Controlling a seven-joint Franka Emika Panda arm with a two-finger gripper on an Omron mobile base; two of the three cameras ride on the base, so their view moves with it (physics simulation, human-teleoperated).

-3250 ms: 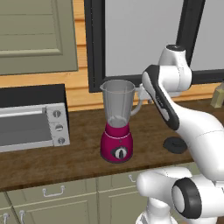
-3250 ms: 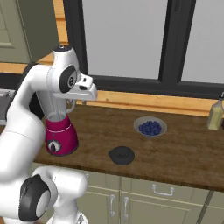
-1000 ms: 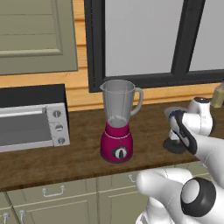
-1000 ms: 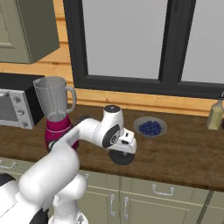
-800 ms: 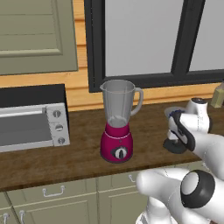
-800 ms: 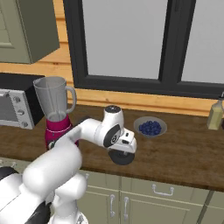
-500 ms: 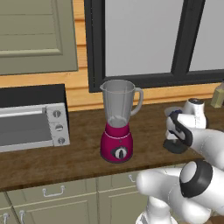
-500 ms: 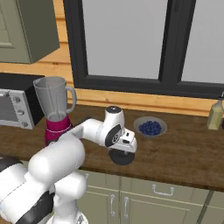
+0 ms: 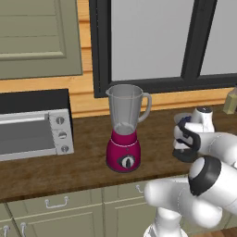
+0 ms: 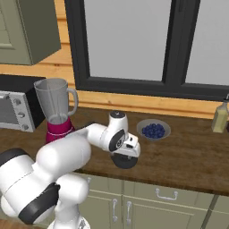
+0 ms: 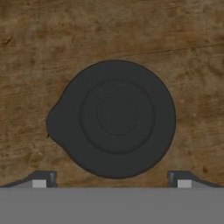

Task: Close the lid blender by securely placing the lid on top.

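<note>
The wooden counter (image 10: 188, 156) runs below a dark-framed window (image 10: 129, 44), and the blender (image 9: 125, 129) serves as the landmark on it: its clear jar stands upright on the magenta base, mouth uncovered, handle turned to the right. To the blender's left sits the silver toaster oven (image 9: 32, 132), apart from it, with a bare strip of wood between them. To the blender's right, well apart and nearer the counter's front edge, the black lid (image 11: 113, 118) lies flat on the wood, with bare counter all round it in the hand view. Beyond the lid from the blender stands a bowl of blueberries (image 10: 153, 129), and farther still, near the window sill, a bottle (image 10: 220, 118). The gripper (image 11: 111, 179) hangs straight above the lid, its fingertips (image 11: 43, 178) spread wide, about the lid's own width, holding nothing.
</note>
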